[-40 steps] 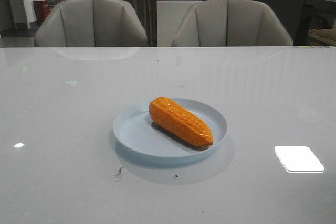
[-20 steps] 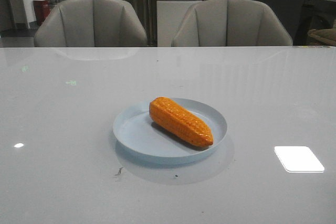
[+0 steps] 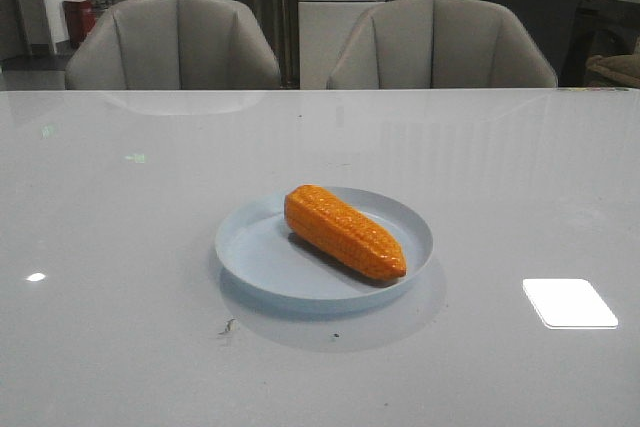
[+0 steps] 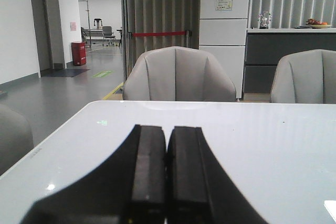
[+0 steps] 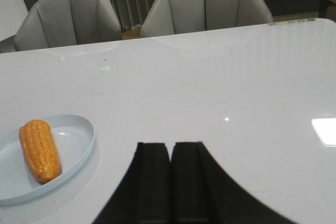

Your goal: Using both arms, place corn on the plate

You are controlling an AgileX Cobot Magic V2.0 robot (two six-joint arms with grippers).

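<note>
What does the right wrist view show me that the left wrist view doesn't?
Only the right wrist view shows the corn lying on the plate, with the right claw shut and empty beside them. Only the left wrist view shows the left claw, also shut and empty, plus a red bin and a red barrier strap in the room behind. Both show the white table and grey chairs at its far edge.

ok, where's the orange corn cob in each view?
Front: bright orange bumpy plastic corn cob lies diagonally on the round pale blue plate, table centre.
Left wrist: not in view.
Right wrist: at the frame's left edge, on the plate.
Shared landmark: grey padded chairs behind the table.
</note>
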